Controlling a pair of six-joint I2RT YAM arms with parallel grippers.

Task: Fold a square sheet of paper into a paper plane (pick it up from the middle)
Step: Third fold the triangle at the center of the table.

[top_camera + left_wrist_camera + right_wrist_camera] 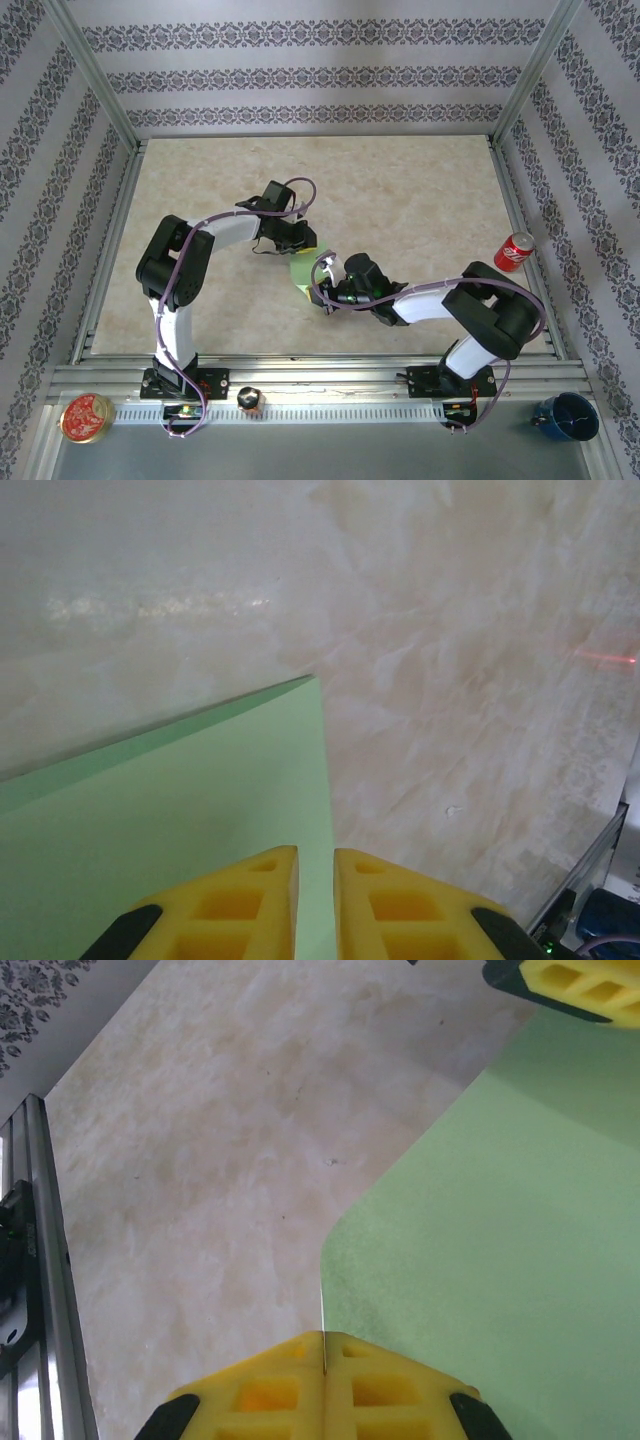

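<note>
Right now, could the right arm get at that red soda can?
Probably: open tabletop lies between it and the soda can, but the right claw is shut on the green sheet of paper, so no grabbing yet.

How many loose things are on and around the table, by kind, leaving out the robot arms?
Green paper sheet: 1
Red soda can: 1
Blue mug: 1
Round red tin: 1
Small dark round thing: 1
Total: 5
</note>
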